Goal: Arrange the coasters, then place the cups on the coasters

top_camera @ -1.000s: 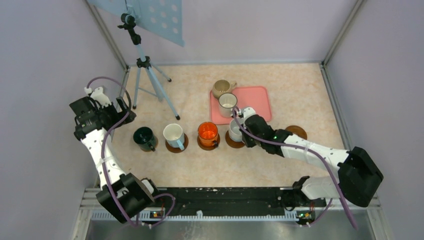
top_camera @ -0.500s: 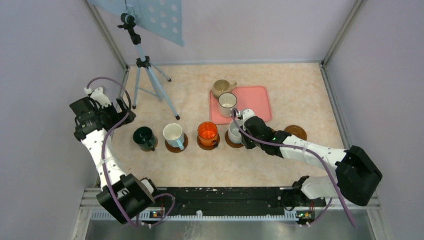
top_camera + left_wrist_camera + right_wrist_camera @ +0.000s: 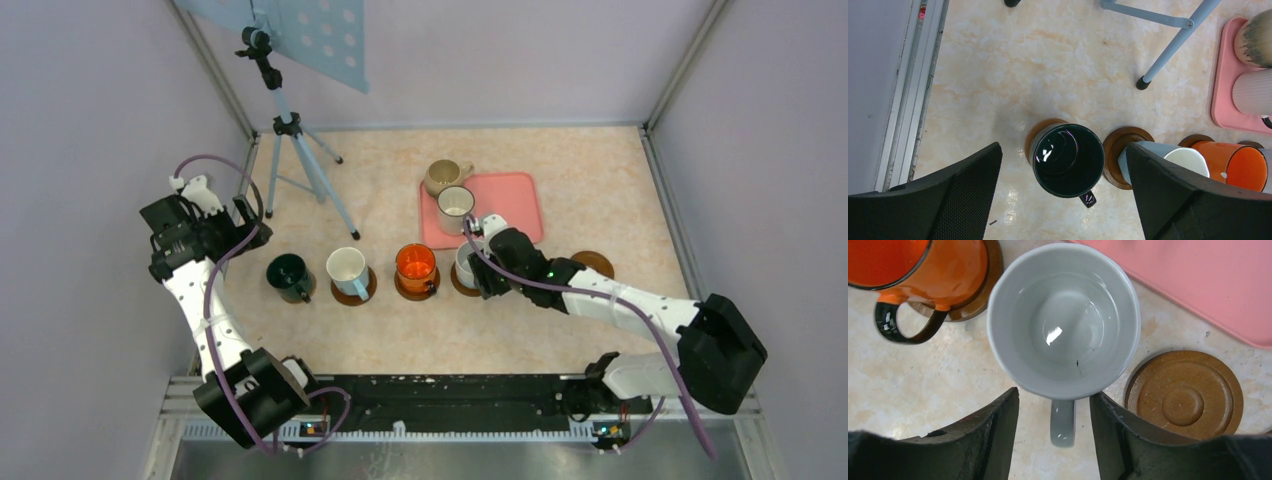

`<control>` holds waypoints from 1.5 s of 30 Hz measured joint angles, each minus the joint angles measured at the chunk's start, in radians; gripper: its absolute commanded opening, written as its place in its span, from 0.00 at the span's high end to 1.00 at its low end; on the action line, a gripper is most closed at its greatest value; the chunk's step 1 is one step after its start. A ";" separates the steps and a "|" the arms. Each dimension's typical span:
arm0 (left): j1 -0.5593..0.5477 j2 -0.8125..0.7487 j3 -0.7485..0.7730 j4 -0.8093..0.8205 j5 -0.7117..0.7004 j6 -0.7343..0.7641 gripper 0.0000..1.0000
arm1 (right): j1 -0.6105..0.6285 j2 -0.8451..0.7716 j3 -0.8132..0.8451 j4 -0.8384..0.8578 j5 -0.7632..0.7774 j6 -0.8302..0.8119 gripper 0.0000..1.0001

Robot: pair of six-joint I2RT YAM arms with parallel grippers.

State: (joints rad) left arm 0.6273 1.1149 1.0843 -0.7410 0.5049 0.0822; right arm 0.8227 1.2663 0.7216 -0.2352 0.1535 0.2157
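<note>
A whitish cup (image 3: 1063, 320) stands upright on the table beside the orange cup (image 3: 923, 265). Its handle (image 3: 1063, 422) lies between the fingers of my open right gripper (image 3: 1054, 395), with a gap on each side. A bare brown coaster (image 3: 1184, 395) sits just right of it. In the top view a row holds the dark green cup (image 3: 288, 275), a pale-blue cup (image 3: 348, 268) and the orange cup (image 3: 415, 263), each on a brown coaster. My left gripper (image 3: 1063, 150) hangs open high above the green cup (image 3: 1066, 159).
A pink tray (image 3: 505, 205) behind the row carries a white cup (image 3: 455, 202); a beige cup (image 3: 443, 176) stands at its far left corner. Another bare coaster (image 3: 595, 263) lies to the right. A tripod (image 3: 300, 165) stands at the back left.
My right gripper has opened and let go of the whitish cup's handle. The cup stays standing in the row. The left arm has not moved.
</note>
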 measured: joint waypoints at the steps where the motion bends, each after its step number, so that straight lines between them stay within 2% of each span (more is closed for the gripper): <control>1: 0.000 0.000 0.000 0.000 0.000 0.000 0.01 | 0.000 -0.005 0.008 -0.006 -0.004 -0.006 0.46; 11: 0.000 0.003 0.000 0.000 0.004 0.000 0.01 | -0.052 -0.106 0.141 -0.102 -0.149 -0.112 0.51; 17: 0.000 0.018 0.000 0.000 0.011 -0.001 0.01 | -0.160 -0.123 0.133 -0.156 -0.159 -0.147 0.54; 24: 0.000 0.029 0.000 0.001 0.021 -0.001 0.01 | -0.166 -0.114 0.087 -0.174 -0.175 -0.172 0.56; 37: -0.001 0.029 0.000 0.001 0.022 -0.001 0.01 | -0.166 -0.069 0.039 -0.169 -0.189 -0.189 0.54; 45: -0.001 0.029 0.000 0.001 0.022 -0.001 0.01 | -0.168 -0.068 0.042 -0.187 -0.193 -0.215 0.48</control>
State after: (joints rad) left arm 0.6262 1.1439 1.0843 -0.7403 0.5266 0.0814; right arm 0.6548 1.1988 0.7635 -0.4225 -0.0399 0.0006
